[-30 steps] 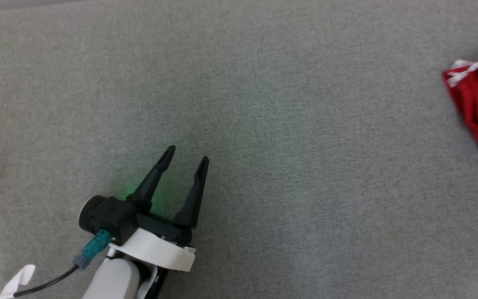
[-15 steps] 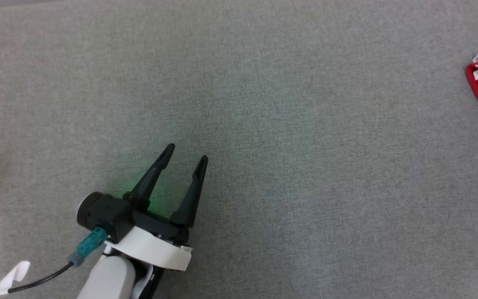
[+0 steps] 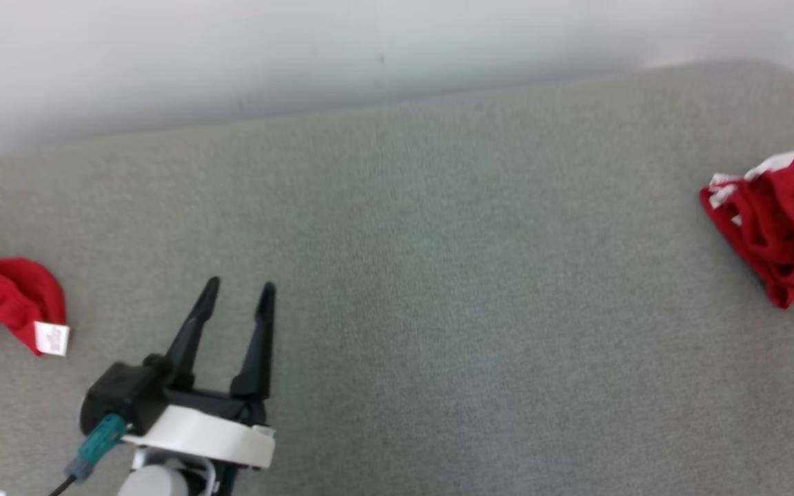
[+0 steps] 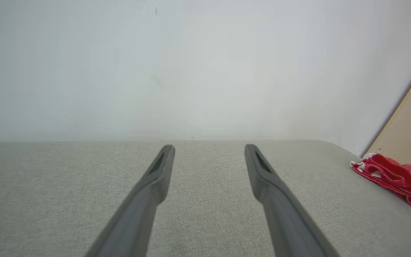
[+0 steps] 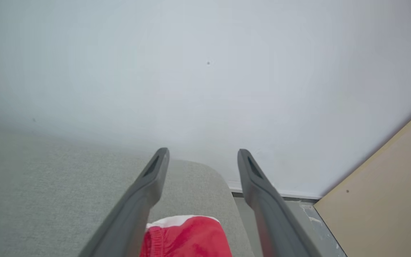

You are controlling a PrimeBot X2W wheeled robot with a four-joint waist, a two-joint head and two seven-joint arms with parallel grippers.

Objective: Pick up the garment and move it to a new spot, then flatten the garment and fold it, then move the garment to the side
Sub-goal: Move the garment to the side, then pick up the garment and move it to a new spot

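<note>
Head view has the garment [image 3: 772, 227] bunched up at the far right end of the gray table [image 3: 438, 275], near its rounded corner. My guess is that's the off-to-the-side spot. Right gripper [image 5: 202, 152] hangs just over it, fingers spread wide with nothing between them. Left gripper [image 3: 240, 285] is wide and empty too, low over bare table, pointing toward the wall [image 3: 231, 55]. Another red cloth [image 3: 7, 296] sits at the left edge.

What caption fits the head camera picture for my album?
Open left tool above a gray fabric surface, with a crumpled red garment far right and a tagged red cloth far left.
</note>
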